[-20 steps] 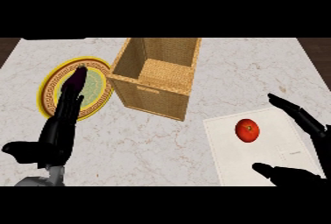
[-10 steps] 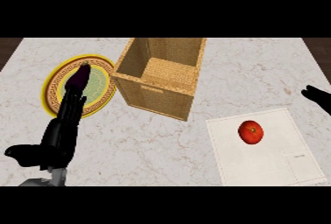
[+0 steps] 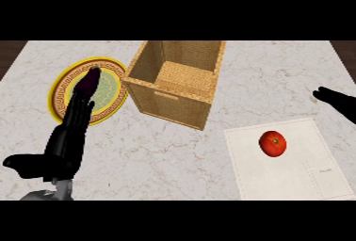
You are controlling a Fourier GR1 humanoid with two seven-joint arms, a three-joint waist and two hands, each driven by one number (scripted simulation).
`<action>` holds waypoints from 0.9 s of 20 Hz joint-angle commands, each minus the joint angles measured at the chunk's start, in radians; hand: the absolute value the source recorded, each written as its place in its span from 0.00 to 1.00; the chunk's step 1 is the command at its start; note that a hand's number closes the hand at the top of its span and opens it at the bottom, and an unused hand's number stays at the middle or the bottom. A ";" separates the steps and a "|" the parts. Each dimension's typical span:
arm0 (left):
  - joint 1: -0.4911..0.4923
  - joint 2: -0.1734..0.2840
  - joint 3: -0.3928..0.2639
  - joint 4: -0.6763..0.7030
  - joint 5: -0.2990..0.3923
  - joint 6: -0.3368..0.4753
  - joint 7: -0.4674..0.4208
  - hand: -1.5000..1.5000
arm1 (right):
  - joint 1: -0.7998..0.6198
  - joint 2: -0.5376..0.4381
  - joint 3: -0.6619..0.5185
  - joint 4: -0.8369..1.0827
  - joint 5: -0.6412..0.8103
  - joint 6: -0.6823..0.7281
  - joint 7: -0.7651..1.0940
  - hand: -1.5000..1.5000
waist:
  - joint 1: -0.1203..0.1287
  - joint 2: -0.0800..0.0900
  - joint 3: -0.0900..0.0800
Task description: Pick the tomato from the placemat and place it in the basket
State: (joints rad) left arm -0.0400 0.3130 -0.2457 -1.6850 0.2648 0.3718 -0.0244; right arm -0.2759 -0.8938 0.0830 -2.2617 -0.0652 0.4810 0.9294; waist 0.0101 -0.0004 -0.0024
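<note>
The tomato [image 3: 273, 143] lay on the white placemat [image 3: 288, 174] at the right of the worktop [image 3: 173, 160], untouched, with the open wicker basket [image 3: 177, 82] standing up and to its left, apart from the mat's corner. The right hand [image 3: 337, 101] showed only partly at the right edge, above and to the right of the tomato and clear of it; whether its fingers were spread or curled could not be told. The left hand [image 3: 73, 122] lay stretched out with straight fingers at the far left, its tips over the gold-rimmed plate [image 3: 59, 89], holding nothing and well apart from the tomato, beyond the basket. The right hand was plainly the nearer one, so the pick probably fell to it: the tomato lay down and leftward from it, and being roundish offered no long axis to align with
</note>
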 commanded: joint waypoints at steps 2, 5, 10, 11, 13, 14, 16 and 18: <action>-0.015 -0.032 -0.011 0.013 -0.028 0.006 0.005 0.50 | -0.031 0.041 0.143 0.033 0.136 0.009 0.114 0.00 | 0.000 0.002 0.001; -0.001 -0.012 0.028 0.024 -0.001 -0.050 -0.021 0.50 | -0.035 0.039 0.155 0.044 0.149 0.035 0.130 0.00 | -0.002 0.001 0.001; 0.031 -0.029 0.036 -0.023 -0.032 -0.053 0.018 0.50 | 0.015 0.124 0.099 0.133 0.241 0.046 -0.005 0.00 | -0.006 0.000 0.002; 0.026 -0.036 0.053 -0.009 -0.049 -0.035 0.002 0.50 | 0.074 0.101 0.061 0.119 0.232 0.074 -0.058 0.00 | -0.010 -0.001 0.003; 0.045 -0.069 0.042 0.022 -0.058 -0.067 -0.047 0.50 | 0.035 0.192 0.130 0.100 0.295 0.065 -0.001 0.00 | -0.007 0.000 0.002; -0.020 -0.059 0.059 0.016 -0.058 -0.053 0.040 0.50 | 0.104 0.174 0.083 0.031 0.264 0.077 -0.001 0.00 | -0.013 -0.001 0.002; -0.010 -0.094 0.038 0.025 -0.088 -0.048 0.012 0.50 | 0.117 0.215 0.104 0.129 0.362 0.063 -0.113 0.00 | -0.011 0.000 0.003; -0.006 -0.090 0.099 0.133 -0.043 -0.119 -0.079 0.50 | 0.127 0.246 0.108 0.166 0.423 0.040 -0.195 0.00 | -0.010 0.001 0.002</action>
State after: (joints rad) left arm -0.0357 0.2416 -0.1826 -1.6306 0.2103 0.2988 -0.0519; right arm -0.1782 -0.7045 0.1797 -2.1383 0.2624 0.5327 0.8140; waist 0.0003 -0.0003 0.0000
